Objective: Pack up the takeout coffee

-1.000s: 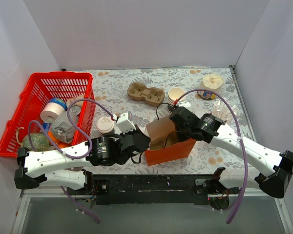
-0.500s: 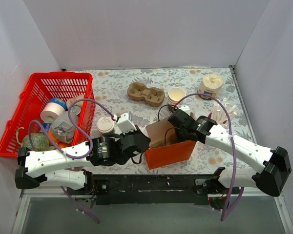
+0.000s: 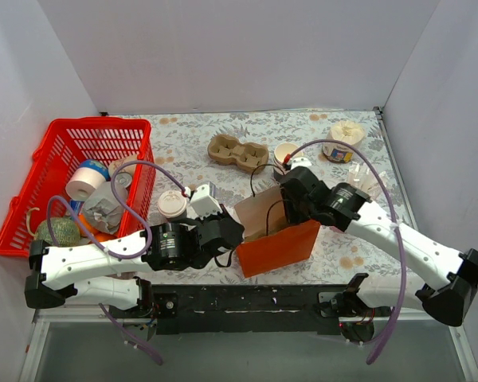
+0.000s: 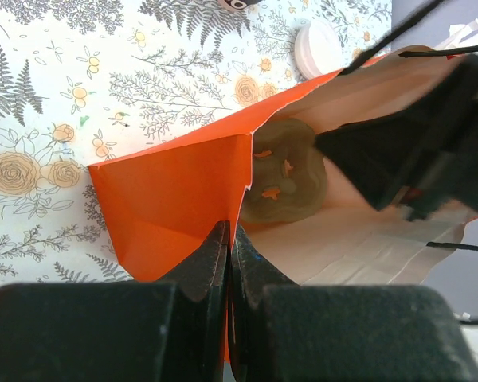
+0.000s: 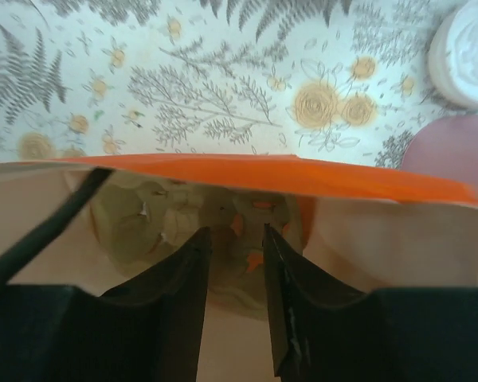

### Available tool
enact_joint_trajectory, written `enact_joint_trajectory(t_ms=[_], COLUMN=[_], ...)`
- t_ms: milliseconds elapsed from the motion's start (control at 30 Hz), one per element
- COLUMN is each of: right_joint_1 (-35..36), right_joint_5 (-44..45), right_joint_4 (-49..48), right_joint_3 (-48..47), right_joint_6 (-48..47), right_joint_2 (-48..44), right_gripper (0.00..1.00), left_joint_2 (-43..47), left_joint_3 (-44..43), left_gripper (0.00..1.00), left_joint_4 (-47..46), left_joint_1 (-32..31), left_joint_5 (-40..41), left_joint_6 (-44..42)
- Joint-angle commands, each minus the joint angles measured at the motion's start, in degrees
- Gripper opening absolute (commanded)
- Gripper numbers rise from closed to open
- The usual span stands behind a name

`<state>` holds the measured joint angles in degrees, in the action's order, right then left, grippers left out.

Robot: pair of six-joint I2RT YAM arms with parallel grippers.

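The takeout coffee (image 3: 173, 204), a small cup with a white lid, stands on the table beside the red basket, behind my left arm. An orange paper bag (image 3: 279, 248) stands at the front middle with its mouth open. My left gripper (image 3: 233, 232) is shut on the bag's left edge (image 4: 167, 207). Inside the bag lies a brown pulp cup carrier (image 4: 283, 171). My right gripper (image 5: 235, 235) hangs in the bag's mouth just above that carrier (image 5: 135, 215), open, with nothing between its fingers.
A red basket (image 3: 72, 135) of odds and ends fills the left. At the back are a second pulp carrier (image 3: 237, 153), a stack of lidless cups (image 3: 287, 154) and a tub (image 3: 342, 139). A cup of white sticks (image 3: 360, 185) stands right of the bag.
My right gripper has shifted slightly up and back in the bag's mouth, and the bag has moved a little with it. The left arm keeps its hold.
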<state>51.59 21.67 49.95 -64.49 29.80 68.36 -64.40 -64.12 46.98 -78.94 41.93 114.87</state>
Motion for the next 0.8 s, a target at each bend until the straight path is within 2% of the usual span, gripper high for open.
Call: enact_joint_trajectory(t_ms=[0, 167, 300, 400, 633, 767], right_joint_1=[-0.18, -0.18, -0.18, -0.18, -0.18, -0.18], right_joint_5=[1.88, 1.36, 3.28, 4.69, 0.57, -2.42], right_joint_4=[6.44, 14.29, 18.59, 20.79, 17.82, 12.73], right_joint_3=[-6.7, -6.62, -6.61, -6.44, -0.21, 2.69], right_joint_6=[-3.17, -3.08, -1.15, -0.89, -0.97, -2.11], right_joint_2=[-2.88, 0.98, 4.05, 5.64, 7.49, 6.7], right_gripper=[0.38, 0.34, 0.25, 0.25, 0.23, 0.22], left_joint_2=[0.68, 1.21, 1.56, 2.09, 2.88, 3.05], left_joint_3=[-1.01, -0.92, -1.19, -1.19, -1.1, -0.75], left_gripper=[0.0, 0.0, 0.0, 0.0, 0.0, 0.0], left_joint_4=[2.94, 3.38, 4.08, 4.43, 5.31, 5.05], left_joint_1=[-0.25, -0.25, -0.25, -0.25, -0.25, -0.25], left_joint_5=[2.98, 4.12, 5.44, 5.97, 6.93, 6.85], left_joint_6=[7.65, 7.65, 7.39, 7.65, 8.09, 8.18])
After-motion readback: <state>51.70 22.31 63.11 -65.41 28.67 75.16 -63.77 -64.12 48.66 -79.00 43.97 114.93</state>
